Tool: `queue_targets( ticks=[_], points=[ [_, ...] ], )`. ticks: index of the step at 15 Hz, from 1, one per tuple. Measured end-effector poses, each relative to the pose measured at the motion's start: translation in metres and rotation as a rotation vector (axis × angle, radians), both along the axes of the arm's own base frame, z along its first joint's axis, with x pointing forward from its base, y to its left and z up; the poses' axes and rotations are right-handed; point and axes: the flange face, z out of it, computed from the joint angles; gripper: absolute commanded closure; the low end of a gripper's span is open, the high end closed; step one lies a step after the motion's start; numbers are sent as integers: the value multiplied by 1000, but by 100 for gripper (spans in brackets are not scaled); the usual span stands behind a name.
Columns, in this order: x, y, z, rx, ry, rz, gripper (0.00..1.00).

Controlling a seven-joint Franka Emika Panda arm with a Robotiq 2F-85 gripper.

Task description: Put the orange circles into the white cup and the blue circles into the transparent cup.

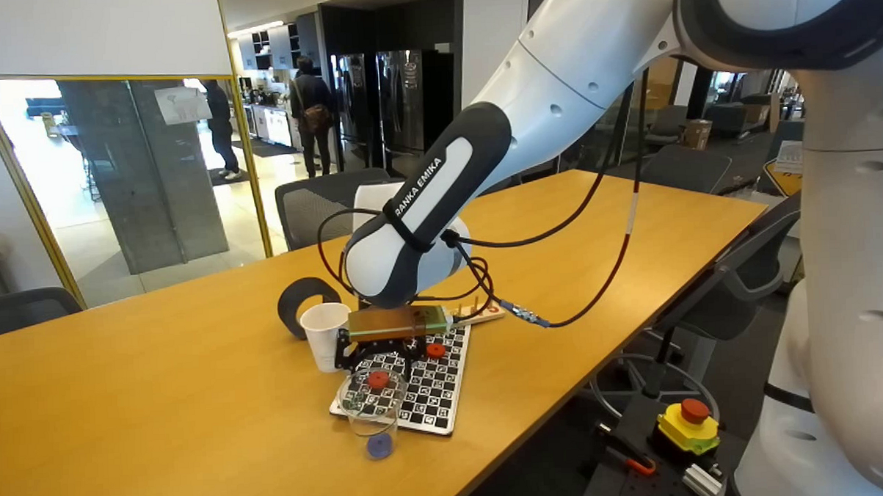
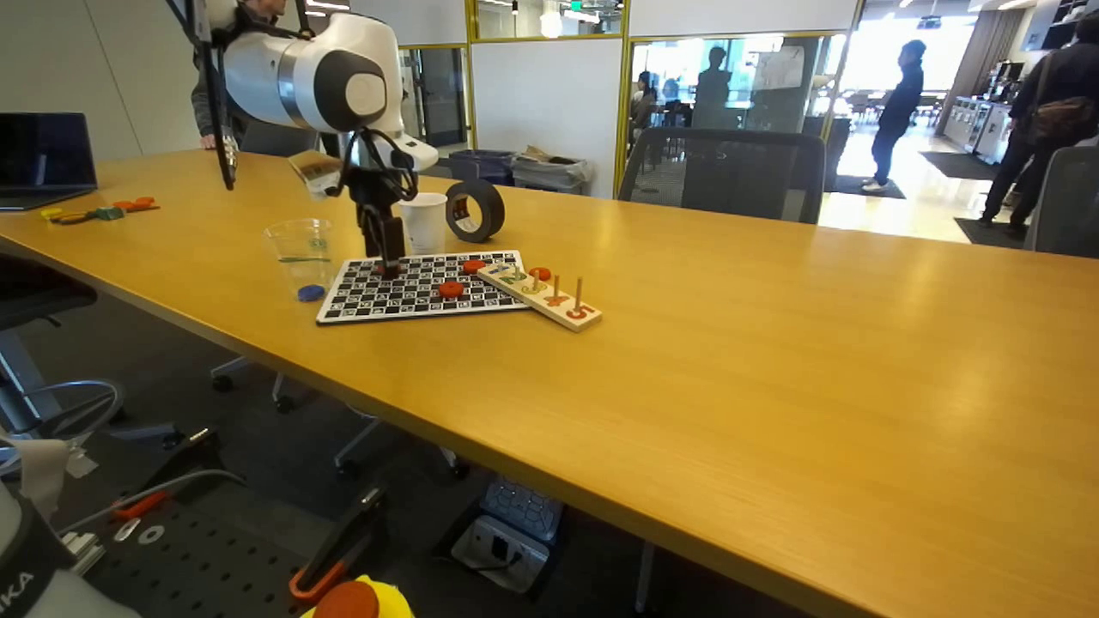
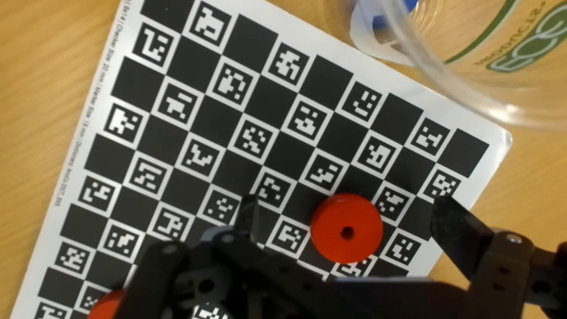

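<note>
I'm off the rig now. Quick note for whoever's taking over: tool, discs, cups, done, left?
Tool: open, jaws apart on either side of an orange disc on the checkered board; not gripped.
Other orange discs: two more on the board, one beside the peg strip.
Cups: white cup upright beside the board, inside not visible; clear cup near the board's edge.
Done: one blue disc in the clear cup; no other blue shows.
Left: those four orange discs into the white cup.

In an exterior view, discs [image 2: 452, 290] lie on your board [image 2: 382, 302]; at its twelve o'clock, one cup [image 2: 424, 225]; at nine, a second cup [image 2: 300, 247] holding another disc [image 2: 311, 293].
</note>
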Motion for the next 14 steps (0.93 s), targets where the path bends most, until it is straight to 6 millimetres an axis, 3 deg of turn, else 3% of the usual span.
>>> queue_targets(
  ticks=[2, 3, 4, 11, 14],
  points=[
    [1, -1, -1, 1, -7, -2, 0],
    [1, -1, -2, 1, -10, -3, 9],
    [2, -1, -2, 1, -15, -4, 27],
    [4, -4, 0, 2, -29, -10, 79],
    [5, -4, 4, 3, -35, -10, 78]
  ],
)
